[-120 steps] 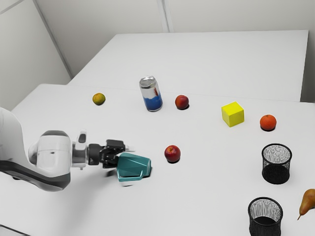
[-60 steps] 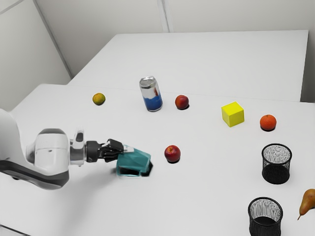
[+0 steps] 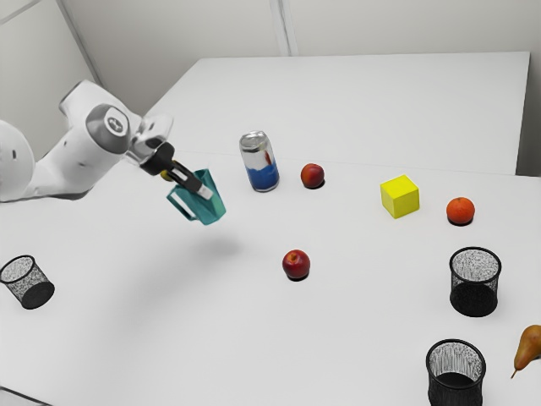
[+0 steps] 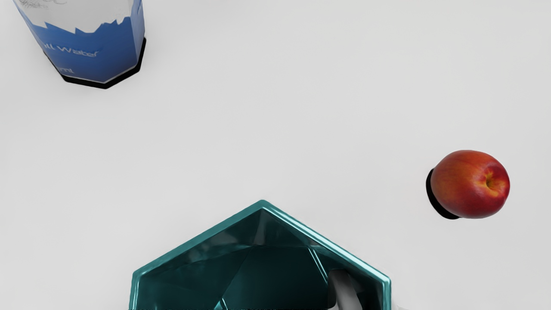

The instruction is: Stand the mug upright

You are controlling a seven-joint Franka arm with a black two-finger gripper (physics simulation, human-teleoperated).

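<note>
The black two-finger pincer (image 3: 204, 192) is closed on the wall of the teal, angular, glossy mug (image 3: 209, 208), one finger inside the mouth and the other outside. Mug is clear of the white table (image 3: 363, 338), its shadow on the surface below. It hangs tilted, not upright: mouth up toward the arm, base down and toward the exterior view's right, handle on the exterior view's left. Nearest the mug on that view's right stands a silver-and-blue can (image 3: 259, 162), upright, with a round dark-red fruit (image 3: 312, 175) just beside it. A second round red fruit (image 3: 296, 264) lies nearer the exterior camera. Further toward the exterior view's right: a bright yellow cube (image 3: 400, 197), then a round orange fruit (image 3: 460, 211). Two black wire-mesh cups (image 3: 474, 283) (image 3: 456, 376) and a brown pear (image 3: 530, 345) occupy the near right portion. A third black mesh cup (image 3: 27, 282) sits at the exterior view's left edge.
</note>
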